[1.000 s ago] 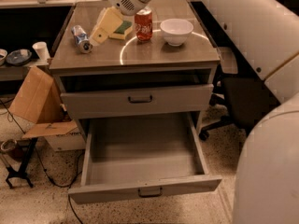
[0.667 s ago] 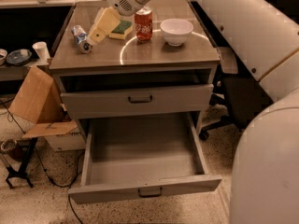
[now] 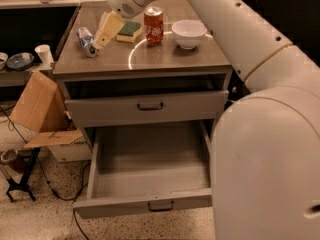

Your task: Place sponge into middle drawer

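The white robot arm point(image 3: 235, 29) reaches across the brown counter's point(image 3: 165, 59) far side. Its yellowish gripper point(image 3: 103, 35) slants down just left of the green-topped yellow sponge point(image 3: 129, 30); grip state cannot be told.

- The sponge point(image 3: 129, 30) is flanked closely by the end effector point(image 3: 103, 36) and the soda can point(image 3: 153, 25).
- The middle drawer point(image 3: 150, 204) is pulled out, overhung only at its rear by the upper drawer point(image 3: 147, 107).

cabinet top point(image 3: 165, 59) holds sponge point(image 3: 129, 30), soda can point(image 3: 153, 25), white bowl point(image 3: 188, 33) and a tipped can point(image 3: 87, 40); gripper point(image 3: 102, 39) hangs beside the sponge.
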Available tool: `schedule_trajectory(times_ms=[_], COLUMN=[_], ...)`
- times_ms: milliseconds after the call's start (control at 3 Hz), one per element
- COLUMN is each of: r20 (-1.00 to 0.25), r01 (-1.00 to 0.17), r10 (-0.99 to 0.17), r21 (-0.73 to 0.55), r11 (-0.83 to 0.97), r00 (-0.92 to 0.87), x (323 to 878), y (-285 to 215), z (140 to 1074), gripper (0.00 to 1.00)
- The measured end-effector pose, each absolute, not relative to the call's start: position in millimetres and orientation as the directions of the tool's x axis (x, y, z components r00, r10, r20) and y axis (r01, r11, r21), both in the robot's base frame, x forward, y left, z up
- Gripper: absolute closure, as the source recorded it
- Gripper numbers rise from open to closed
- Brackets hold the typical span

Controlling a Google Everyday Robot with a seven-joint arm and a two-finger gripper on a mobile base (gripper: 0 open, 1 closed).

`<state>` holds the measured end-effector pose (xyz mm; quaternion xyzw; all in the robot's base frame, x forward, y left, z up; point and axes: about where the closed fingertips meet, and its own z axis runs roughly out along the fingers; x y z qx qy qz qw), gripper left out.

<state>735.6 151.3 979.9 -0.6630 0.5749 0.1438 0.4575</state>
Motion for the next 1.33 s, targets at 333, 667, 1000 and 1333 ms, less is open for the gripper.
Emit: schedule_trajectory(times_ms=[333, 667, 1000, 1333], r20=[-0.669, -0.588, -0.501, -0.385], r01=[-0.869, -0.836, -0.786, -0.709], r10=[-0.677, -0.742, -0.782, -0.805], r21=[-0.488, -0.545, -0.618, -0.703], r11=[0.087, 0.069, 0.024, -0.061], r00=[0.308, 0.322, 0.370, 0.451], x=[753.7, 764.5, 769.0, 770.4], y=[146.1, 139.5, 140.4, 150.4], z=[975.2, 976.9, 987.7, 999.3], gripper=[0.00, 0.00, 0.00, 0.00])
